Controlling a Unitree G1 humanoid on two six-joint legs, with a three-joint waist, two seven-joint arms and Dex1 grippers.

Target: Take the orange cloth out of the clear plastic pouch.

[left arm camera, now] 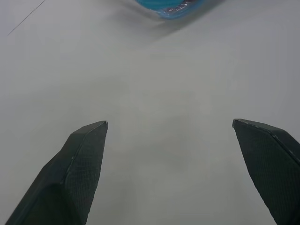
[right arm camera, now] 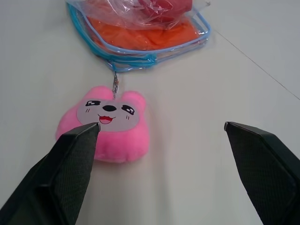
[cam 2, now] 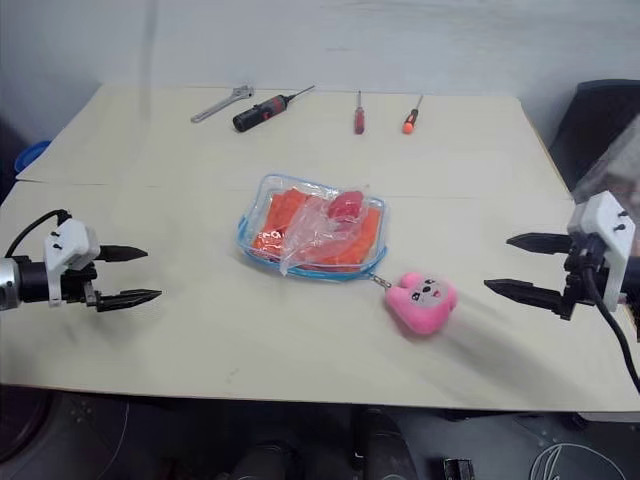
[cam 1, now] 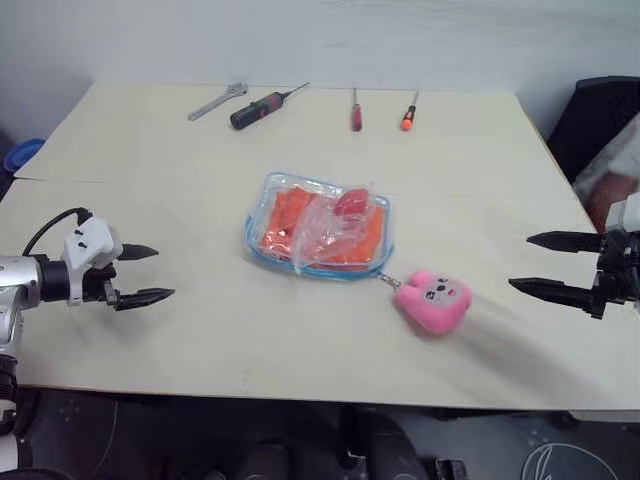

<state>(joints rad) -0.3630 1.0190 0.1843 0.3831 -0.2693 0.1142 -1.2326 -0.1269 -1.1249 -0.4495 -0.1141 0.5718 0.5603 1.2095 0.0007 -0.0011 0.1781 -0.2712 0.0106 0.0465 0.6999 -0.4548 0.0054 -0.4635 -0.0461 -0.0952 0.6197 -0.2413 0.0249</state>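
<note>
The clear plastic pouch (cam 1: 318, 226) lies flat at the centre of the frame on the pale table (cam 1: 200, 340), with the orange cloth (cam 1: 285, 222) folded inside it and a crinkled thin bag (cam 1: 335, 228) holding something red resting on top. A pink bunny charm (cam 1: 433, 300) hangs off its lower right corner by a short chain. The left gripper (cam 1: 148, 273) hovers at the left edge of the frame and the right gripper (cam 1: 553, 266) at the right edge, both released with jaws spread wide and empty, each well apart from the pouch. No step has begun, so the opening move is an approach. To do it well, I would judge that one claw should pin the blue-trimmed edge of the pouch near the charm while the other reaches for the mouth, first nudging the crinkled bag aside so that it is not pinched along with the cloth. Whether the zipper is open cannot be told.
</note>
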